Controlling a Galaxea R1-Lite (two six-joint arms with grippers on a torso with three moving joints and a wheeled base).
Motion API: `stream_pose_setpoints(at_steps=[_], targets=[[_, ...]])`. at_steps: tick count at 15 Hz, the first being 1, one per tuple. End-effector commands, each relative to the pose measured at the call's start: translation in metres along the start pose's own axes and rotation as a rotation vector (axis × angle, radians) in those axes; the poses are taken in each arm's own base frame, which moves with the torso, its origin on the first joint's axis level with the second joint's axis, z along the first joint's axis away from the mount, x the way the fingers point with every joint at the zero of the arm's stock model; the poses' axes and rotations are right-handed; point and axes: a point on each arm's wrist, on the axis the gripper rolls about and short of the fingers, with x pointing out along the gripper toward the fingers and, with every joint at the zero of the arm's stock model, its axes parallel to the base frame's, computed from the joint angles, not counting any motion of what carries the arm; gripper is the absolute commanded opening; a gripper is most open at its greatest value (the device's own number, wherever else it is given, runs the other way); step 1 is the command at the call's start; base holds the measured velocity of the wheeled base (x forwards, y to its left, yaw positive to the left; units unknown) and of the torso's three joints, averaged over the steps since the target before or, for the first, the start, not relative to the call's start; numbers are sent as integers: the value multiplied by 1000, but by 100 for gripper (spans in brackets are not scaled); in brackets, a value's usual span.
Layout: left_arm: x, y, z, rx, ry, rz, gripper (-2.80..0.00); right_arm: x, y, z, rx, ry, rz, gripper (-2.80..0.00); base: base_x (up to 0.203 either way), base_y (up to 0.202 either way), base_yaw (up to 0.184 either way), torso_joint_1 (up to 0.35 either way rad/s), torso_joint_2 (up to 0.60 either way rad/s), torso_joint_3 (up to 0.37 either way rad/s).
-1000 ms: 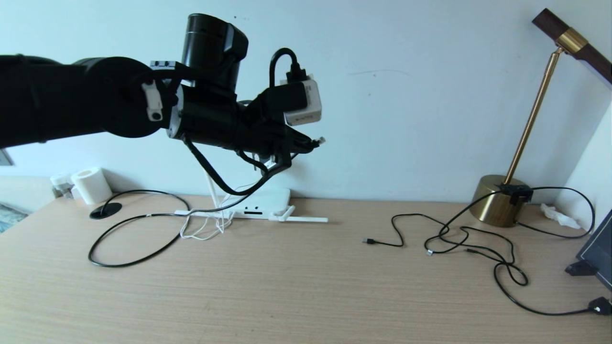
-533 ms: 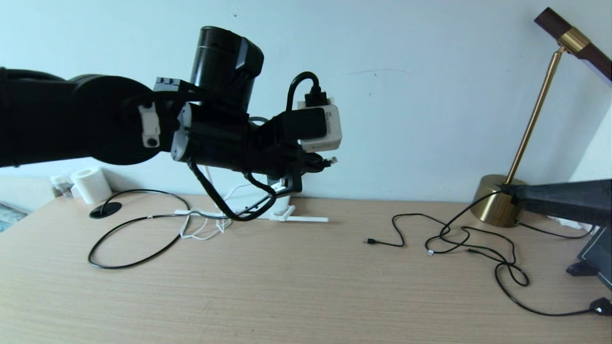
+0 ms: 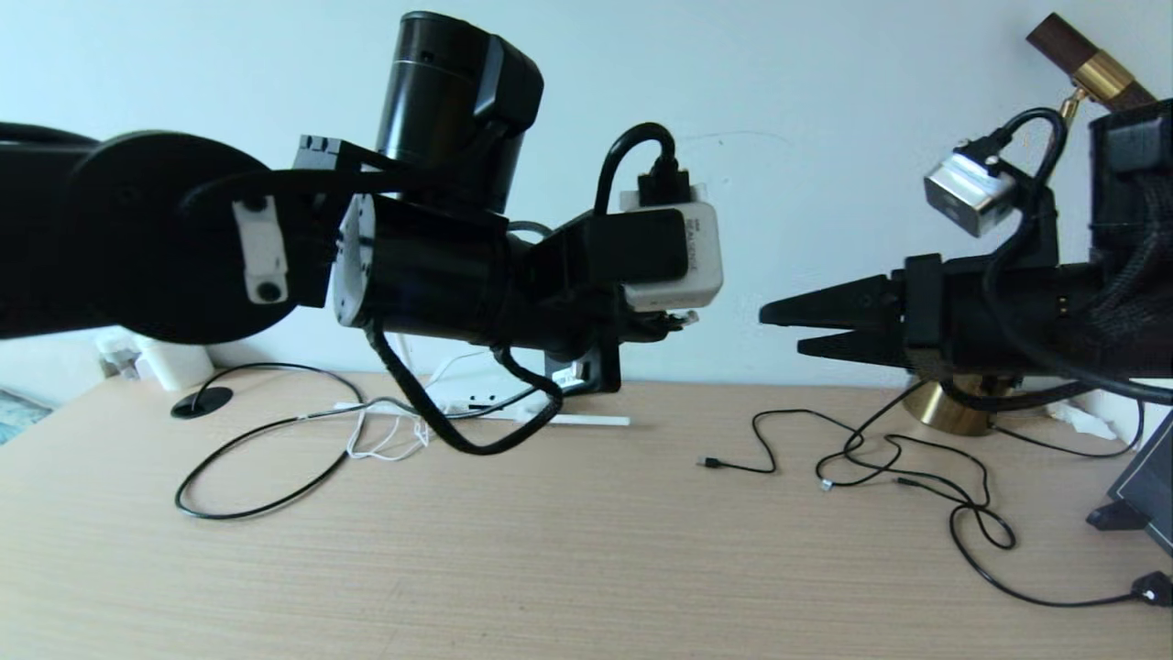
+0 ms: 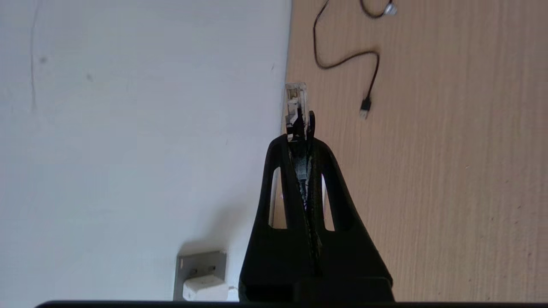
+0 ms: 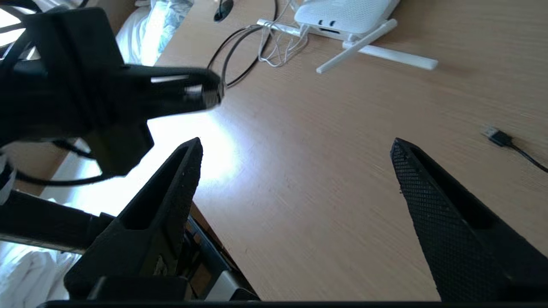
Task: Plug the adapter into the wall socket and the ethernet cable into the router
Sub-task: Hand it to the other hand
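My left gripper [image 3: 674, 321] hangs high above the table, shut on the clear plug end [image 4: 296, 96] of the black ethernet cable [image 3: 257, 467]. The cable droops from it down to a loop on the table. Facing it from the right is my right gripper [image 3: 786, 330], open and holding nothing. The white router [image 5: 342, 15] lies by the wall with its antennas [image 5: 376, 51] flat; the left arm largely hides it in the head view. The white adapter [image 4: 205, 287] sits in the grey wall socket [image 4: 199, 263], seen only in the left wrist view.
Thin black cables with small connectors [image 3: 825, 458] sprawl over the right side of the wooden table [image 3: 586, 568]. A brass lamp base [image 3: 953, 408] stands behind my right arm. A dark object [image 3: 1145, 495] sits at the right edge. A white cord [image 3: 389, 440] lies bunched near the router.
My left arm has moved right and nearer with the ethernet plug held. My right arm has risen into view from the right, its open fingers now pointing at the left gripper.
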Motion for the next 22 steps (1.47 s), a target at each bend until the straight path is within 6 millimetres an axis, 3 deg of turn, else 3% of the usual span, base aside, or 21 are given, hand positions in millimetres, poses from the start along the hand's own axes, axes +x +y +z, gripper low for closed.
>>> stream_pose_setpoints(at_steps=[1,10,22], targets=[[-1,-3,7,14,-13,-6,-280,16,-2,-3,13,35,11,0,0,0,0,0,0,0],[5,-4,10,20,-39,6,-280,6,20,-8,12,38,79,0,0,0,0,0,0,0],[9,-12,18,31,-87,-20,-280,7,19,-13,-6,56,145,0,0,0,0,0,0,0]])
